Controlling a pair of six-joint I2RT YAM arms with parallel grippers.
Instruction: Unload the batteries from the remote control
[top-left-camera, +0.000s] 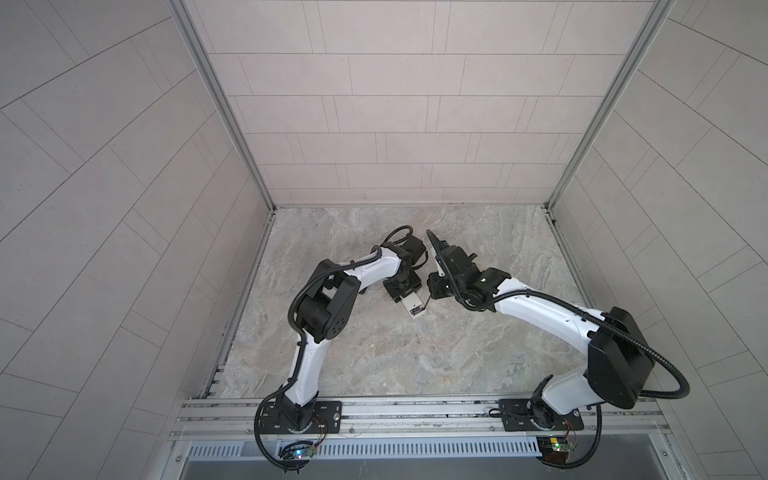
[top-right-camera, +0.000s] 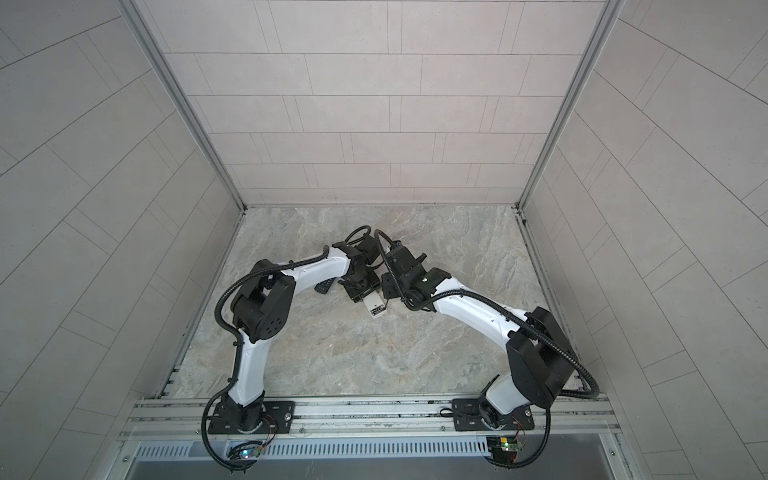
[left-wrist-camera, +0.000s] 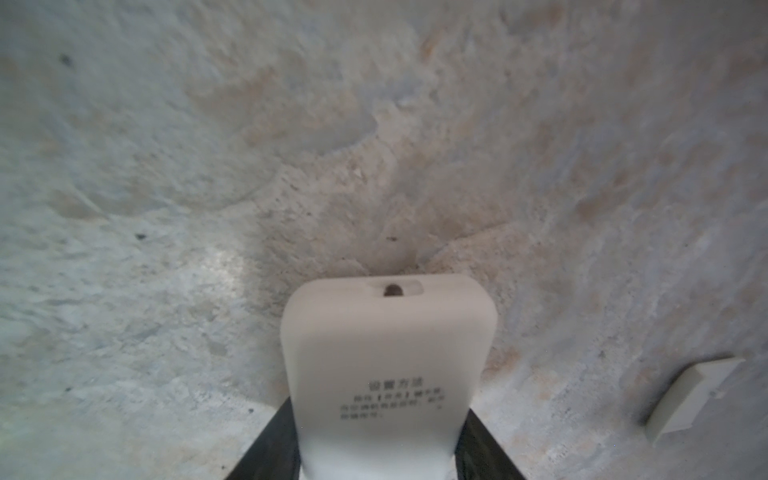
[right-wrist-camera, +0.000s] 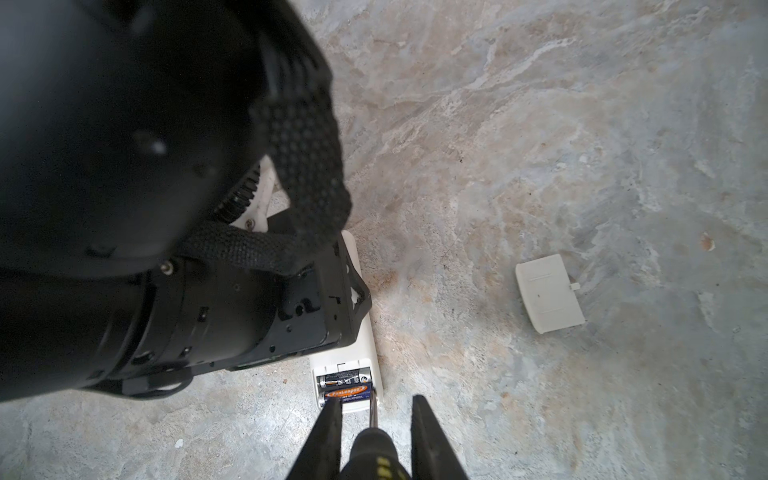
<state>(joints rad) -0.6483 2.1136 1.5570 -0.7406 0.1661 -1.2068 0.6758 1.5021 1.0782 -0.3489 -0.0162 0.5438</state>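
Marble-patterned grey stone surface carries everything; nearest the robot is the open end of the white rectangular plastic remote control, its battery bay uncovered; two slim dark cylindrical batteries sit side by side in that bay, their long axes crosswise to the remote's length, so neither is out yet. The thin metal shaft of a black-and-yellow-handled screwdriver comes down to one end of the battery closest to the remote's near edge, touching it or just beside it; that end is where the prying move would have to bite. The right hand is clamped narrowly on the screwdriver's handle, sits just right of the bay in both top views, and is the nearer to the batteries; its arm bends in from the right with the wrist tipped steeply down. Just beyond the bay, the left hand stands half-wide, gripping the remote's two long sides and pinning it flat. A small flat white plastic cover lies loose on the stone, well apart from the remote.
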